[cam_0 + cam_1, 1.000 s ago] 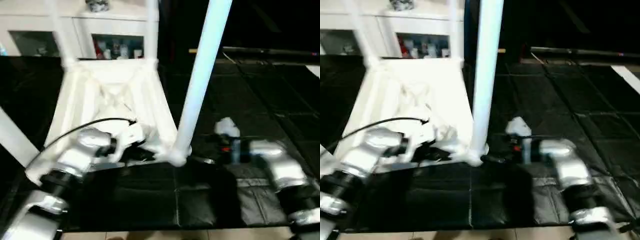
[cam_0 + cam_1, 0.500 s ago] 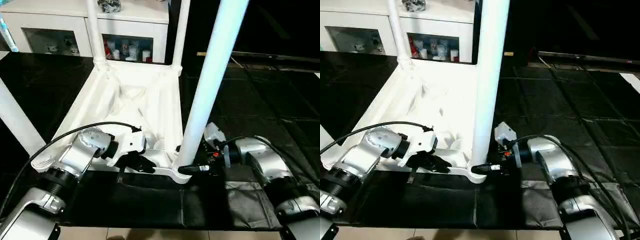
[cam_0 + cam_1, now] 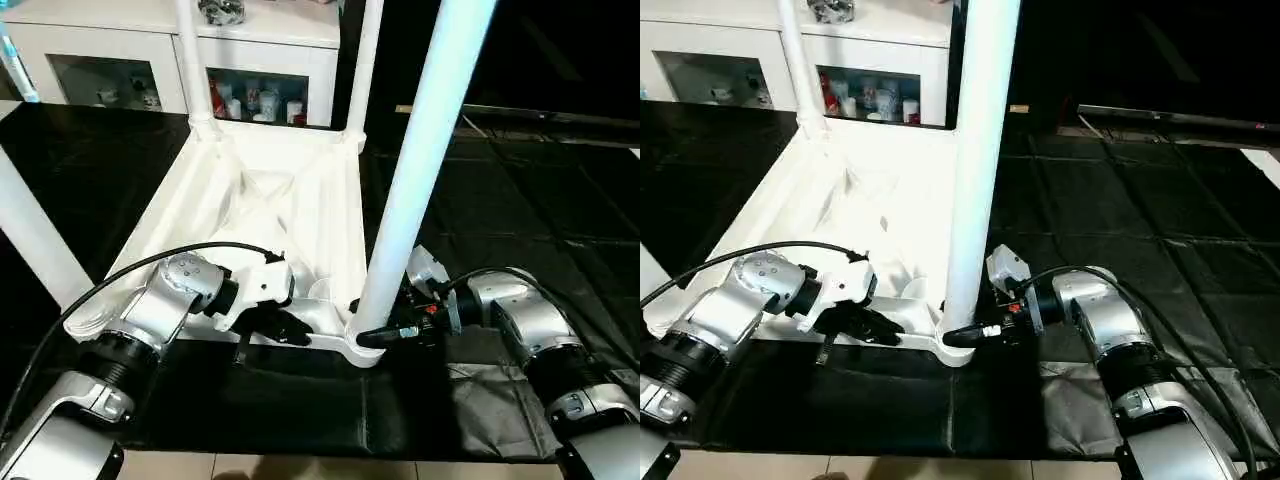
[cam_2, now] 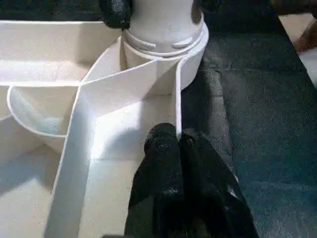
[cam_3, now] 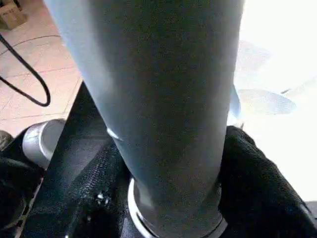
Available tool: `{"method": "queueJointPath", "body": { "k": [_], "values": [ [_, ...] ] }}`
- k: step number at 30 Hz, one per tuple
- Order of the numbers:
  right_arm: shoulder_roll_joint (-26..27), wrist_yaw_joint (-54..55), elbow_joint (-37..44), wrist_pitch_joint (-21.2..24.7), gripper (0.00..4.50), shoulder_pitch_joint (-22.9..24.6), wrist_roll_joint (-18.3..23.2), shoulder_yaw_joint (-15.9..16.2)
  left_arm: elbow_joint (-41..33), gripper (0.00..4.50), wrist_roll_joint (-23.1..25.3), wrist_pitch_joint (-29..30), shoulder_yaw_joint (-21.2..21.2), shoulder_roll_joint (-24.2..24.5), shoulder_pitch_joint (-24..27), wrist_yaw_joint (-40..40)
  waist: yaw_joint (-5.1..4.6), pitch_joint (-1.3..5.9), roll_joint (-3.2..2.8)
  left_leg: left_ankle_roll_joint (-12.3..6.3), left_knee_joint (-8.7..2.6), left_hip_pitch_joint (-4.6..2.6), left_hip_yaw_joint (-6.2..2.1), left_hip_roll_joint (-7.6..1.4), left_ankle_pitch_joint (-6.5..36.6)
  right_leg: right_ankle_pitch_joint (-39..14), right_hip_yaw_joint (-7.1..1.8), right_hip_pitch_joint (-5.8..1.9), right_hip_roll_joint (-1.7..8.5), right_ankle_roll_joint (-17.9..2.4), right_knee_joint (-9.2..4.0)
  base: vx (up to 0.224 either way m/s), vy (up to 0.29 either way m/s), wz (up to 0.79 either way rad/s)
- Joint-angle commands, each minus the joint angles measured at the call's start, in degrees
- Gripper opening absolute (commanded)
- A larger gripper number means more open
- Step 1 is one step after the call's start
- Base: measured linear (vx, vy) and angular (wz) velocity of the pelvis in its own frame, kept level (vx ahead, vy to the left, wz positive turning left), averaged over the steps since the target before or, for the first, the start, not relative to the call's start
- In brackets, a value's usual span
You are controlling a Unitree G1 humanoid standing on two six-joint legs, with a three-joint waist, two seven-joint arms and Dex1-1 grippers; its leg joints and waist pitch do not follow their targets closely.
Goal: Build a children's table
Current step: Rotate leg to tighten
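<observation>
On the black mat (image 3: 300, 400), the children's table (image 3: 270, 200) lies upside down, ribbed underside up, legs standing in the corner sockets. Far-left leg (image 3: 192, 60) and far-right leg (image 3: 364, 60) stand at the back corners, in front of the white cabinet (image 3: 150, 45). Another leg (image 3: 30, 240) rises at the picture's left edge. Left gripper (image 4: 176, 144) sits at the near rim of the tabletop, fingers pressed together, pinching the thin edge wall between their tips. Near-right leg (image 3: 420, 170) stands upright in its socket. Right gripper (image 3: 980, 333) is at that leg's base, one finger (image 5: 252, 183) on each side against the tube, clasping it just above the socket collar.
</observation>
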State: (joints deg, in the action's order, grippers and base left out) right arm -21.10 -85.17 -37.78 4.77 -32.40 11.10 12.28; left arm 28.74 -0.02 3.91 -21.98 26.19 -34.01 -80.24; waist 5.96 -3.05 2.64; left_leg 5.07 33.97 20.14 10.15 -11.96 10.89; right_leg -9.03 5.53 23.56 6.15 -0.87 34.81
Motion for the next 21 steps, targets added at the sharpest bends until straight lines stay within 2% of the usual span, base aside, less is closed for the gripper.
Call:
{"method": "queueJointPath", "body": {
  "k": [1,2,4,5,6,7,8,9,10,11,12,13,14,15,16,17,18,19,20,21],
  "values": [
    [2.16,4.26,3.65,2.98,2.20,2.13,2.30,-1.47,0.77,0.00,0.93,3.45,0.33,-3.26,-0.74,6.10,-0.24,3.54,0.08,-1.23,-4.19,-0.45,0.20,-1.48,13.81,-21.44,-2.88,-2.73,2.38,-10.26,-4.52,0.000,0.000,0.00],
    [2.16,4.26,3.65,2.98,2.18,2.13,2.30,-1.47,0.77,0.00,0.93,3.45,0.33,-3.26,-0.74,6.10,-0.24,3.51,-0.18,-1.01,-4.19,-0.52,0.13,-1.42,14.17,-22.04,-2.88,-2.66,2.35,-10.14,-4.49,0.000,0.000,0.00],
    [4.71,14.52,4.77,3.77,2.14,3.95,-0.50,-2.03,0.38,0.00,1.10,6.37,1.44,-5.62,-0.45,11.29,-0.59,3.27,0.01,-0.43,-4.44,-0.24,-0.10,-1.31,15.66,-25.50,-2.77,-2.75,2.34,-8.73,-4.92,0.000,0.000,0.00],
    [5.04,15.58,4.87,3.96,2.12,4.10,-0.76,-2.09,0.31,0.00,1.13,6.65,1.51,-5.90,-0.41,11.81,-0.79,3.10,0.01,0.25,-4.44,-0.55,-0.24,-1.17,17.11,-29.18,-2.60,-2.43,2.44,-7.35,-5.41,0.000,0.000,0.00],
    [6.86,21.23,5.48,5.08,2.10,4.89,-2.14,-2.45,-0.15,0.00,1.35,8.23,1.96,-7.47,-0.16,14.65,-1.26,3.05,-0.40,0.95,-4.50,-0.47,-0.58,-0.97,18.11,-33.05,-2.31,-2.53,2.48,-5.67,-5.78,0.000,0.000,0.00],
    [8.97,26.27,5.88,6.69,2.08,5.35,-2.88,-3.03,-0.37,0.00,1.25,10.10,2.50,-9.56,-0.05,17.51,-1.91,2.97,0.08,1.22,-4.34,-0.12,-0.78,-0.69,18.94,-36.57,-1.85,-2.62,2.50,-3.68,-6.33,0.000,0.000,0.00],
    [10.42,29.71,6.13,7.81,2.08,5.64,-3.36,-3.44,-0.51,0.00,1.15,11.41,2.88,-11.03,0.01,19.46,-2.04,2.93,-0.02,1.43,-4.33,-0.19,-0.82,-0.61,19.07,-37.91,-1.71,-2.60,2.49,-2.81,-6.67,0.000,0.000,0.00],
    [12.50,34.95,5.75,9.45,2.04,5.48,-4.42,-3.93,-0.17,0.00,1.21,12.86,3.44,-13.19,-0.22,22.51,-2.70,3.05,-0.26,1.55,-4.13,-0.23,-1.03,-0.40,19.65,-39.44,-1.27,-2.49,2.59,-2.05,-7.06,0.000,0.000,0.00],
    [14.37,39.23,5.27,10.57,2.02,5.16,-5.34,-4.21,0.39,0.00,1.40,13.93,3.81,-15.05,-0.63,25.13,-3.49,2.98,-0.23,1.73,-4.10,-0.12,-1.15,-0.35,20.13,-40.03,-0.82,-2.46,2.42,-1.52,-7.44,0.000,0.000,0.00],
    [14.64,39.85,5.16,10.71,2.00,5.07,-5.49,-4.23,0.51,0.00,1.44,14.06,3.86,-15.31,-0.72,25.51,-3.74,3.07,-0.26,1.76,-4.12,-0.11,-1.34,-0.34,20.57,-40.23,-0.49,-2.60,2.49,-1.27,-7.61,0.000,0.000,0.00],
    [16.27,43.28,4.68,11.31,2.00,4.64,-6.29,-4.48,1.24,0.00,1.79,14.76,4.24,-16.83,-1.30,27.94,-4.29,3.05,-0.53,1.29,-4.18,-0.09,-1.57,-0.35,21.94,-40.22,0.02,-2.74,2.52,-0.91,-8.10,0.000,0.000,0.00],
    [17.34,45.09,4.51,11.30,1.99,4.37,-6.59,-4.70,1.84,0.00,2.03,15.11,4.64,-17.73,-1.80,29.70,-4.80,2.98,-1.12,1.11,-4.50,-0.15,-1.96,-0.61,23.90,-38.94,0.52,-2.98,2.54,-1.22,-8.35,0.000,0.000,0.00],
    [18.96,47.91,4.55,11.71,1.99,3.87,-7.40,-4.45,2.86,0.00,2.41,15.51,5.35,-19.09,-2.77,32.69,-5.08,2.99,-1.18,1.07,-4.60,-0.10,-2.13,-0.72,25.09,-38.34,0.80,-3.11,2.46,-1.15,-8.50,0.000,0.000,0.00],
    [19.07,48.10,4.55,11.74,1.97,3.84,-7.46,-4.44,2.93,0.00,2.43,15.54,5.39,-19.18,-2.84,32.88,-5.46,2.90,-1.25,1.10,-4.74,-0.30,-2.41,-0.74,27.19,-37.83,1.26,-3.14,2.42,-0.94,-8.84,0.000,0.000,0.00],
    [20.60,51.05,4.33,12.20,1.97,3.18,-8.40,-4.21,3.99,0.00,2.57,15.99,6.36,-20.56,-3.80,35.98,-5.89,2.93,-1.47,0.95,-4.60,-1.17,-2.43,-0.69,28.75,-36.80,1.59,-2.83,2.47,-1.50,-9.41,0.000,0.000,0.00],
    [21.86,54.18,4.03,12.79,1.97,2.49,-9.79,-3.74,4.59,0.00,2.88,16.58,7.20,-21.78,-4.54,38.46,-6.00,3.14,-1.46,0.77,-4.50,-1.40,-2.50,-0.65,28.89,-35.54,1.61,-2.91,2.62,-2.02,-9.27,0.000,0.000,0.00],
    [22.54,56.87,3.38,12.86,1.97,1.71,-11.47,-3.11,4.84,0.00,3.20,17.12,7.65,-22.60,-5.01,40.00,-6.41,2.98,-1.57,0.45,-4.79,-1.30,-2.52,-0.81,29.38,-34.08,1.69,-2.99,2.50,-2.71,-9.11,0.000,0.000,0.00],
    [23.31,58.83,2.89,12.96,1.97,1.16,-11.53,-3.85,4.49,0.00,3.34,17.74,7.95,-23.16,-4.99,40.45,-6.74,2.94,-1.62,0.57,-5.07,-0.71,-2.76,-0.96,29.76,-33.67,1.92,-3.54,2.60,-2.54,-8.86,0.000,0.000,0.00],
    [23.97,59.79,2.68,13.28,1.97,0.77,-10.99,-4.80,4.06,0.00,3.48,18.15,8.02,-23.42,-4.82,40.45,-6.79,3.05,-1.70,0.49,-5.10,-0.75,-2.74,-0.94,29.78,-33.56,1.96,-3.64,2.72,-2.44,-9.00,0.000,0.000,0.00],
    [24.21,60.12,2.67,13.45,2.32,0.68,-10.70,-5.17,3.90,0.00,3.50,18.31,8.03,-23.49,-4.75,40.48,-6.84,3.05,-1.86,0.46,-5.08,-0.90,-2.74,-0.99,30.16,-33.43,1.93,-3.48,2.93,-2.48,-9.08,0.000,0.000,0.00]
  ]
}}
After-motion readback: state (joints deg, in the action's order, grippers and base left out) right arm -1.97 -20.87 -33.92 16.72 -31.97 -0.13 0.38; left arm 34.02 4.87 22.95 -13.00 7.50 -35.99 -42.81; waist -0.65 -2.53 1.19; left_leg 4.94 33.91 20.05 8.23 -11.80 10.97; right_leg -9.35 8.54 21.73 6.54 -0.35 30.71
